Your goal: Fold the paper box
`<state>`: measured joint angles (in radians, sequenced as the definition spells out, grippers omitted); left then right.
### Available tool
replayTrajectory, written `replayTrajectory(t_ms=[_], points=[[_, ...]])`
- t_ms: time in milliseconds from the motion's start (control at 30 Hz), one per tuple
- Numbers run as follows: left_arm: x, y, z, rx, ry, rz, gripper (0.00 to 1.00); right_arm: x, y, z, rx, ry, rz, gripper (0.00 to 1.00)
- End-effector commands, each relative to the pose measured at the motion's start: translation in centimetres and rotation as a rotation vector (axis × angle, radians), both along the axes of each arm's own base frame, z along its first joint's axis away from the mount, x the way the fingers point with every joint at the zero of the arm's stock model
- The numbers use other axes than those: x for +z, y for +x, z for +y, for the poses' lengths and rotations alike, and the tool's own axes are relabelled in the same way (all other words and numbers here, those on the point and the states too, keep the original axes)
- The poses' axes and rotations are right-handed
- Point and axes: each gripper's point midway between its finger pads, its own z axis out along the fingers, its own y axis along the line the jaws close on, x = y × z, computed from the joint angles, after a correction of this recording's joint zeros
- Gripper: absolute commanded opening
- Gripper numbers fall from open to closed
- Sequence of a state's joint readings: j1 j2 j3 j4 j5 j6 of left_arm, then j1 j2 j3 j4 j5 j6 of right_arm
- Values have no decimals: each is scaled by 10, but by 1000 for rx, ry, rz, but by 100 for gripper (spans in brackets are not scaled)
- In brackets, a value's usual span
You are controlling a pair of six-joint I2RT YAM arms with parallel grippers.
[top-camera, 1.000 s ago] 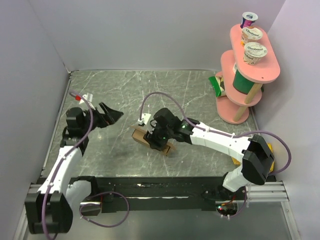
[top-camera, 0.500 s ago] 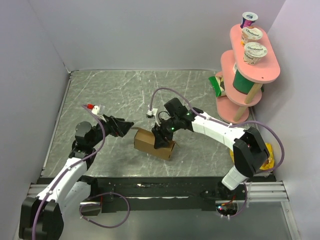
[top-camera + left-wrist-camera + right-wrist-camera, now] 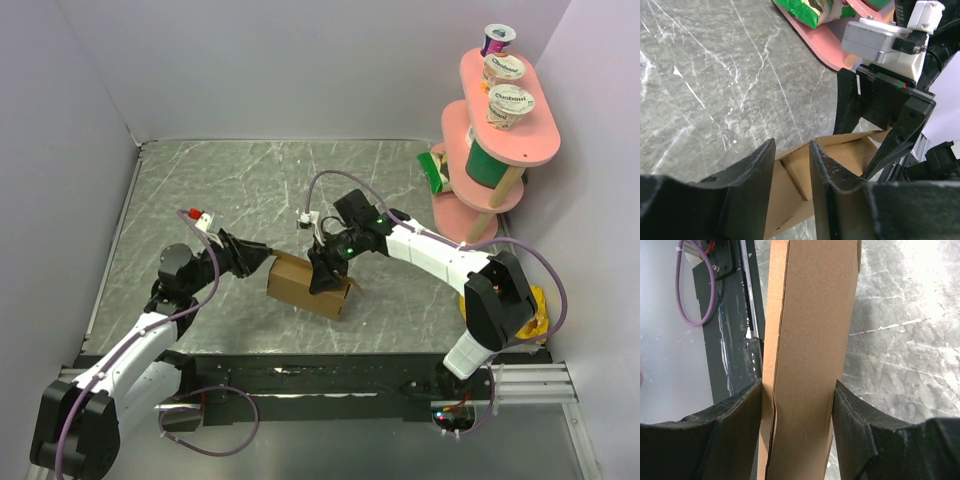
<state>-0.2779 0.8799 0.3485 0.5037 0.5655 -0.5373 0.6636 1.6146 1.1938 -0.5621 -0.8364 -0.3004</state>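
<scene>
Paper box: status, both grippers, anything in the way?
Right gripper shut on paper box. Left gripper at box's left end, jaws narrow, grip unconfirmed. Pink rack far right, not in the way.

Only one word can be read. On the upper board of the pink three-level shelf stand two white round yogurt cups. The lid of the farther white cup and the lid of the nearer white cup each carry the dark brand name "Chobani". The finer print around it is too small to read. Behind them, a small cup with a purple and white top has marks that stay illegible. The green printed packet at the lower board shows coloured print, but its letters cannot be made out.
</scene>
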Motion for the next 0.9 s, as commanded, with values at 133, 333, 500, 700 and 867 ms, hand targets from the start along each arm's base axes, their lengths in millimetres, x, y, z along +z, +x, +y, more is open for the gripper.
replayTrajectory(t_ms=[133, 333, 500, 700, 867], points=[[-11, -9, -15, -66, -28, 51, 33, 20, 14, 10, 7, 58, -30, 53], [-1, -8, -21, -47, -74, 45, 30, 18, 21, 9, -21, 43, -53, 52], [3, -2, -29, -29, -100, 79, 27, 11, 27, 8, -46, 16, -69, 52], [0, 13, -39, 41, -87, 166, 22, -3, 34, 6, -82, -37, -104, 50], [10, 26, -47, 114, -75, 200, 19, -10, 42, 2, -132, -76, -159, 50]])
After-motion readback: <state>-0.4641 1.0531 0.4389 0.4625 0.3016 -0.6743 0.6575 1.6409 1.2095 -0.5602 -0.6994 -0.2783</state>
